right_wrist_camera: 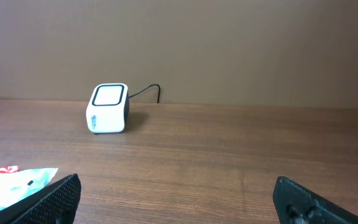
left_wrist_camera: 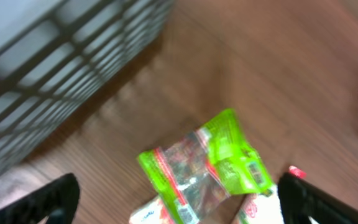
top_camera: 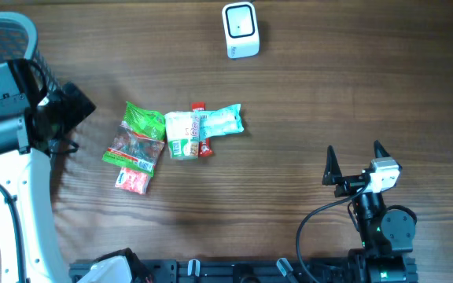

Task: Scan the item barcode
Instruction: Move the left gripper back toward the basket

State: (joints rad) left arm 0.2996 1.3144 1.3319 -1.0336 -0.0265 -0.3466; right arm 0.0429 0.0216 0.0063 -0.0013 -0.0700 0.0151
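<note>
Blur hides the print on the green packet (left_wrist_camera: 216, 162).

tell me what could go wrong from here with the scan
The green packet lies bunched against the white packet, so the open left gripper may drag or lift both. The scanner stands far from them, and a crumpled wrapper may hide its barcode.
</note>
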